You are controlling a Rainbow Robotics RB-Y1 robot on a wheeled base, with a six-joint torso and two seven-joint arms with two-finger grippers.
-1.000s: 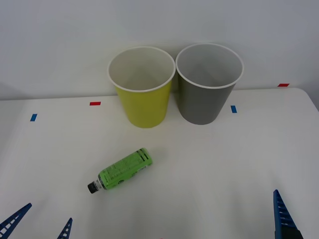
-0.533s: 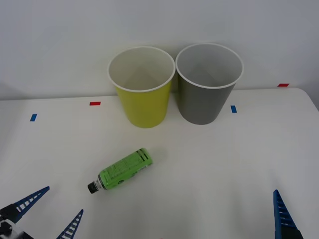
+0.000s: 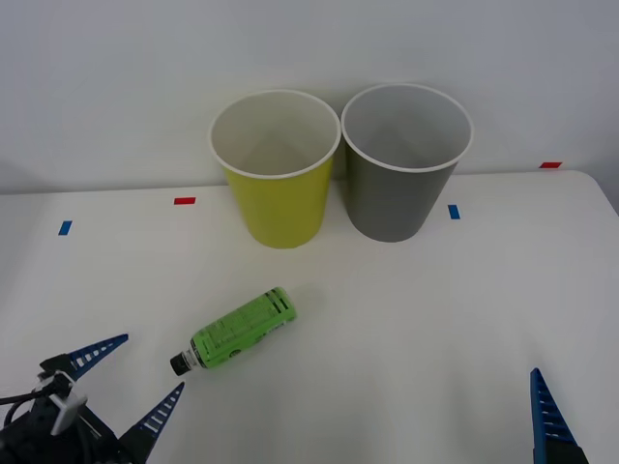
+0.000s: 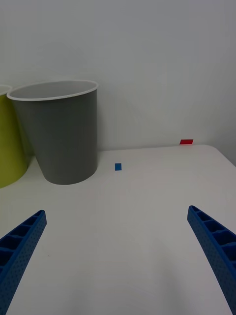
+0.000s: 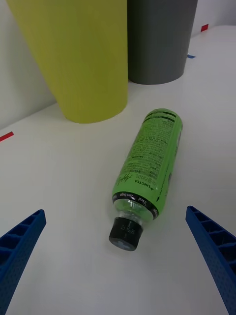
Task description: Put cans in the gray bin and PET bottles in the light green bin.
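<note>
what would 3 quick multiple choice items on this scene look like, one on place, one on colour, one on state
1. Where is the bottle?
A. in the gray bin
B. lying on the table before the green bin
C. in the left gripper

2. What colour is the bottle's cap?
A. black
B. white
C. red

3. How is the left gripper?
A. shut on the bottle
B. open, near the cap end
C. over the gray bin

Answers:
1 B: the bottle lies on its side on the table, nearer the robot than the green bin and the gray bin.
2 A: the left wrist view shows a black cap.
3 B: its fingers are spread, touching nothing. The right gripper is open too, at the table's near right.
</note>
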